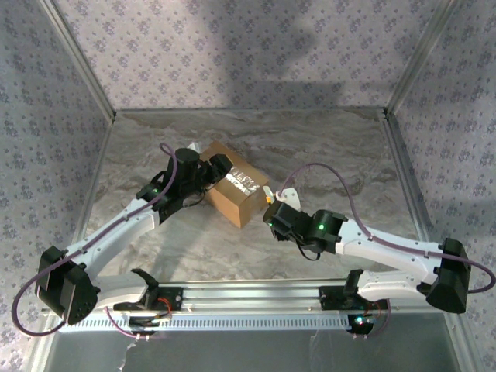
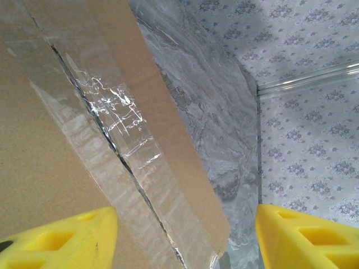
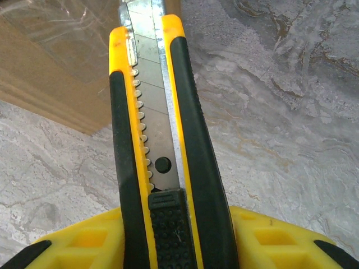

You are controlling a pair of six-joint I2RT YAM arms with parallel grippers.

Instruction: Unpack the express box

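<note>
The express box (image 1: 232,194) is a brown carton on the marble table, flaps closed, with shiny clear tape (image 2: 120,126) along its seam. The tape looks slit along the seam line. My left gripper (image 1: 211,172) hovers at the box's left end and is open. One yellow pad (image 2: 56,241) sits over the box top (image 2: 33,168) and the other pad (image 2: 308,235) is past the box's edge. My right gripper (image 1: 273,211) is shut on a yellow-and-black utility knife (image 3: 162,140). The blade is out and its tip points at the box's near right side (image 3: 50,73).
Patterned walls close in the marble table (image 1: 325,155) at the back and both sides, with metal rails (image 1: 399,163) along the edges. Open floor lies right of the box and behind it.
</note>
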